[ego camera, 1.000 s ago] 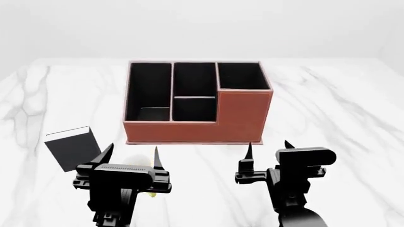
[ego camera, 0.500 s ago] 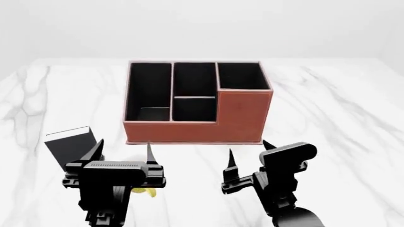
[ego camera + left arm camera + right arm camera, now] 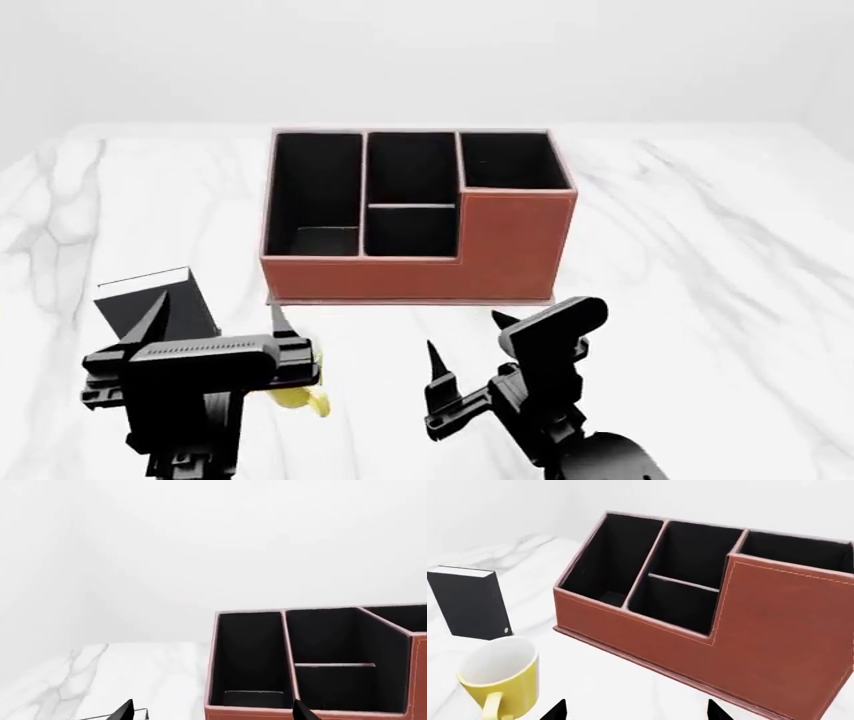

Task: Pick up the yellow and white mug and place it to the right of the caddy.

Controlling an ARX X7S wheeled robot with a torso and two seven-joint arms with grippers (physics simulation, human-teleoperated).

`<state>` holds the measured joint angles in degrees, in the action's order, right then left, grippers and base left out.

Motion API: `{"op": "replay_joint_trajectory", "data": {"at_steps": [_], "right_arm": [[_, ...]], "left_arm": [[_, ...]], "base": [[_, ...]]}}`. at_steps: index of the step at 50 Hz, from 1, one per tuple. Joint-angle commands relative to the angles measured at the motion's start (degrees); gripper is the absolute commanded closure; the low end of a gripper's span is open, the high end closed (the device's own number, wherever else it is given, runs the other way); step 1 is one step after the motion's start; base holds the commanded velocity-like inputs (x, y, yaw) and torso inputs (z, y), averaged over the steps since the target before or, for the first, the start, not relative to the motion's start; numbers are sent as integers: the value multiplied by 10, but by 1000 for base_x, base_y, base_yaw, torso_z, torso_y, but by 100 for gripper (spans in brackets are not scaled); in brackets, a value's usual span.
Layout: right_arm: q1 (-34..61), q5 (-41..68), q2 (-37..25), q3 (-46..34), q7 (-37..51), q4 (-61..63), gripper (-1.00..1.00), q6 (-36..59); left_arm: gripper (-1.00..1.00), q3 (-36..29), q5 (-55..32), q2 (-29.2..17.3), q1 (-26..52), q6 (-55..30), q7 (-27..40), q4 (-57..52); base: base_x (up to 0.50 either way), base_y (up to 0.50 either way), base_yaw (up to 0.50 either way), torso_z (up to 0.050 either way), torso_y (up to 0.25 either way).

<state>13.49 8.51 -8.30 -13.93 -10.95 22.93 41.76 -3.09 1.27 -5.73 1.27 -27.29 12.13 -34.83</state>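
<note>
From the left wrist camera, the caddy point(image 3: 313, 662) fills the near field, its black-lined compartments facing the lens and its reddish-brown rim edged with pale stitching. White marble desk point(image 3: 113, 675) runs off beside it. Only two black fingertips point(image 3: 123, 711) of the left claw point(image 3: 210, 712) poke into the picture, set far apart, so the claw is released with nothing between them.

Seen from the head camera, the caddy point(image 3: 514, 245) stands in the middle of the desk point(image 3: 707, 260), its taller corner section on the right-hand side. The left claw point(image 3: 214, 318) hovers near the front left, fingers spread and empty. Just below and beside it a sliver of the yellow and white mug point(image 3: 296, 399) shows on the desk, mostly hidden by the arm. A small upright black slab point(image 3: 154, 308) stands behind the left claw. The right claw point(image 3: 467, 345) is turned towards the mug, fingers apart, holding nothing.

Through the right wrist camera, the yellow and white mug point(image 3: 499, 680) stands upright on the desk point(image 3: 614, 680), handle towards the lens, white inside showing. It sits in front of the caddy point(image 3: 774, 630), apart from it, near the black slab point(image 3: 470, 602). The right claw point(image 3: 634, 710) shows two separated fingertips point(image 3: 554, 712), short of the mug.
</note>
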Motion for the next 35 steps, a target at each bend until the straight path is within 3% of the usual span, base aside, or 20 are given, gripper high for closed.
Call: {"op": "replay_joint_trajectory", "data": {"at_steps": [1, 35], "right_arm": [[23, 20, 14, -20, -21, -21, -100, 25], [38, 32, 36, -90, 2, -51, -100, 27]], "left_arm": [[-100, 21, 7, -4, -7, 5, 27, -12], [-100, 21, -12, -19, -8, 16, 61, 0]], "base": [[0, 0, 0, 0, 0], [0, 0, 0, 0, 0]]}}
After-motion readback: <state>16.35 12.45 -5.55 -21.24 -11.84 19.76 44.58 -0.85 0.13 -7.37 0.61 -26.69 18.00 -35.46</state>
